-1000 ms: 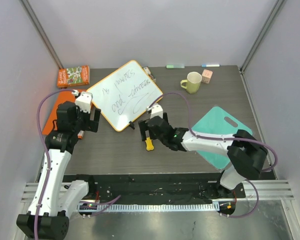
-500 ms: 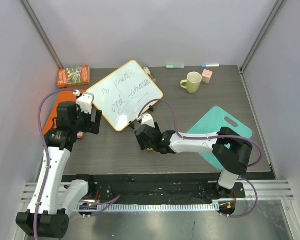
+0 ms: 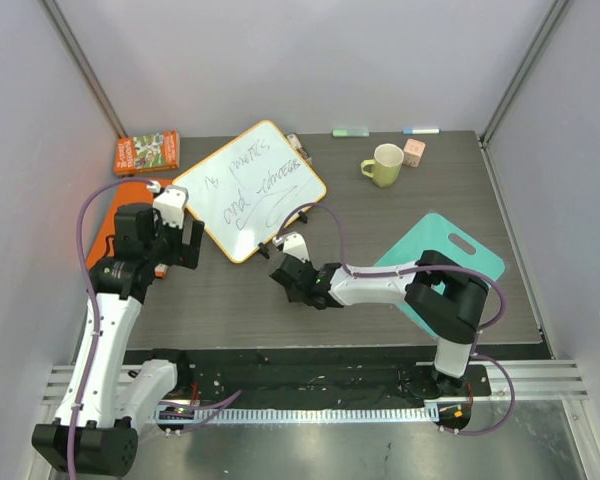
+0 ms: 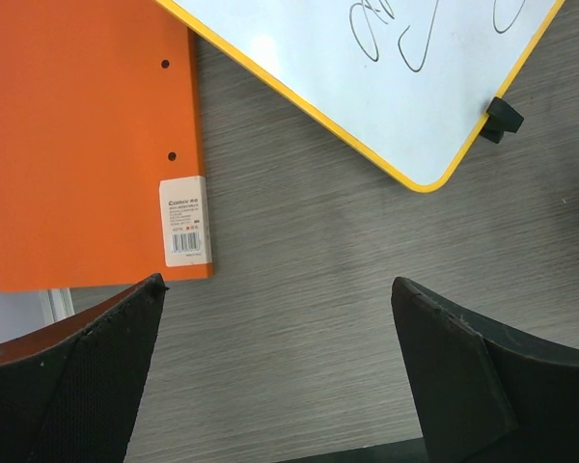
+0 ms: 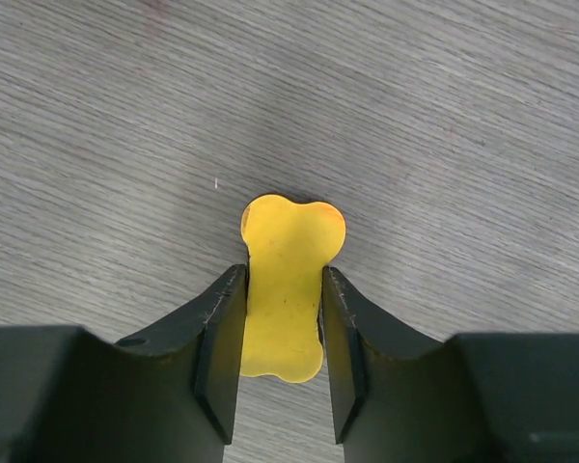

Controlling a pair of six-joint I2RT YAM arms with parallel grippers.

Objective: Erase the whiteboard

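We find the whiteboard lying flat on the table, turned like a diamond, its dark handwriting unwiped. Just off the whiteboard's near corner our right gripper is low over the tabletop. The wrist view shows both fingers pressed against the flanks of a yellow bone-shaped piece, gripping it at its narrow waist. We take it for the eraser, held there because the waist gives the pads a sure seat. It is over bare wood, short of the whiteboard, so we judge no wiping has begun.

Off the whiteboard's left corner our left gripper hangs with fingers spread wide and nothing between them. It is above the grey strip between the whiteboard's frame and an orange folder. We judge it is only waiting there while the right gripper works. The next move, as we see it, is to carry the yellow piece onto the whiteboard's near corner.
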